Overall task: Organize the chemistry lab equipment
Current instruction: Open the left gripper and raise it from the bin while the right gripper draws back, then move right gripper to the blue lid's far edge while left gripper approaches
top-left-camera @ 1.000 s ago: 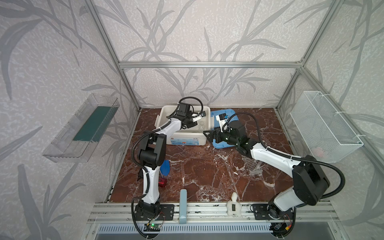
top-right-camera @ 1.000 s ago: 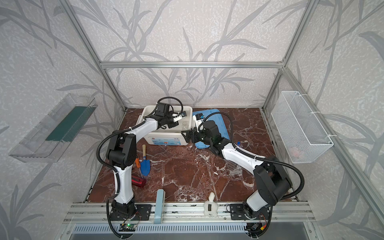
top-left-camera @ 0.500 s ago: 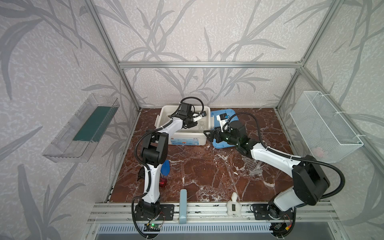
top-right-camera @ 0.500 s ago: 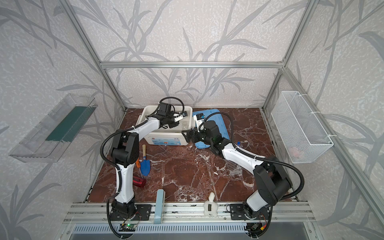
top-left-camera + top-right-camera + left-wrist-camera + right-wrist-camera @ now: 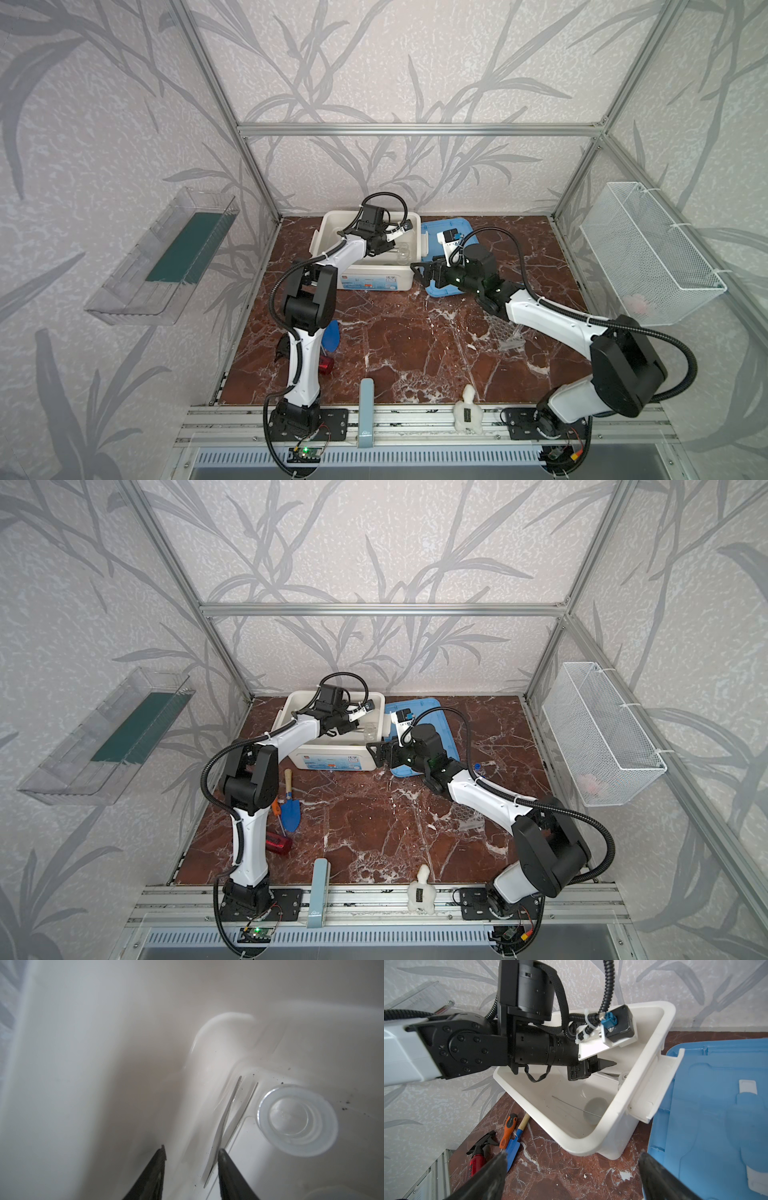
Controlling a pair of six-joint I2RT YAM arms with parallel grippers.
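Inside the white bin [image 5: 83, 1064], left tool [image 5: 192, 1148] parted and empty, metal tweezers lying beside one finger, right tool [image 5: 572, 1154] spread wide over the worktop [image 5: 550, 1176]

Reaching far back with the left arm [image 5: 347, 252], elbow raised and wrist tipped downward, left gripper [image 5: 192, 1148] partly spread and clasping nothing, and stretching the right arm [image 5: 548, 320] low toward the middle, right gripper [image 5: 572, 1153] spread wide, pointing across to the left side.
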